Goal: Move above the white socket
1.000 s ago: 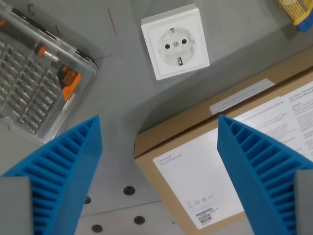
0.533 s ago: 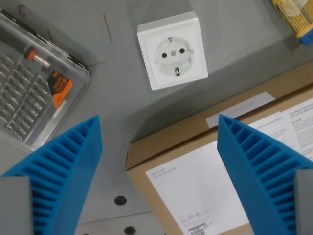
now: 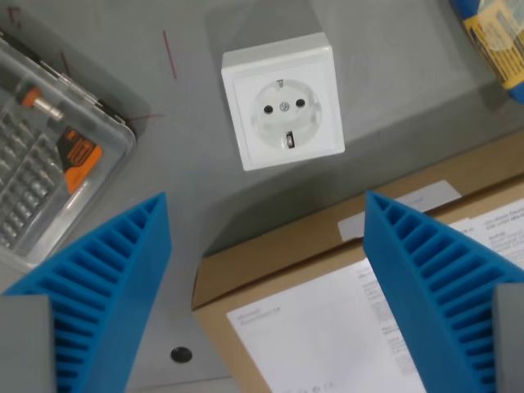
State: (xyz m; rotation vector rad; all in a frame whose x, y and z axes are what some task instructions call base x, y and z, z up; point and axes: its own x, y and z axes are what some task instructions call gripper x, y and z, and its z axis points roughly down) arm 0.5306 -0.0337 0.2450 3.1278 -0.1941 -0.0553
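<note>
The white socket (image 3: 282,102) is a square block with a round recessed face and two pin holes. It lies flat on the grey table in the upper middle of the wrist view. My gripper (image 3: 266,286) is open and empty, its two blue ribbed fingers (image 3: 102,282) at the lower left and lower right. The socket lies ahead of the gap between the fingers, above it in the picture. The gap itself is over the corner of a cardboard box.
A brown cardboard box (image 3: 286,266) with white labels fills the lower right, under the fingers. A clear plastic case of screwdriver bits (image 3: 49,172) lies at the wrist view's left. A yellow and blue package (image 3: 499,37) sits at the top right corner.
The whole scene has slid down and to the wrist view's left, so the camera has moved toward the socket. The socket now sits lower and slightly larger in the picture.
</note>
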